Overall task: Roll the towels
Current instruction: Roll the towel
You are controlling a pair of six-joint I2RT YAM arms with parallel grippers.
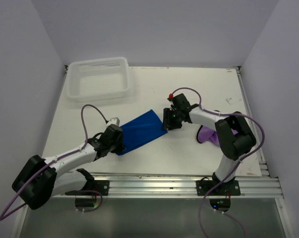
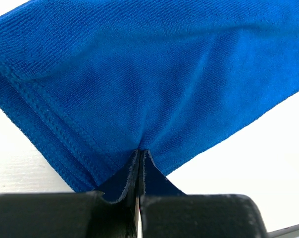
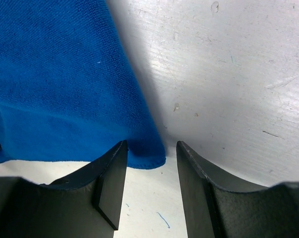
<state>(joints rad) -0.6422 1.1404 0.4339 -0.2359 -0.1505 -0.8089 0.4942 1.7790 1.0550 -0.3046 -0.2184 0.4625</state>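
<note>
Since the blue towel [image 1: 142, 130] is thin, soft and limp, it is best taken by a hemmed corner. It is spread flat mid-table, its near-left edge pinched tight in the left gripper [image 2: 139, 166], while the right gripper [image 3: 152, 158] is held with jaws apart at the opposite corner (closed on nothing). The purple towel [image 1: 207, 135] is seen crumpled under the right arm. The white mesh basket [image 1: 97, 61] is set well apart at the far left, so no obstruction is expected.

White scuffed table [image 1: 199, 84], pale lilac walls [image 1: 154, 29] on 3 sides, aluminium rail [image 1: 164, 184] along near edge, even light
</note>
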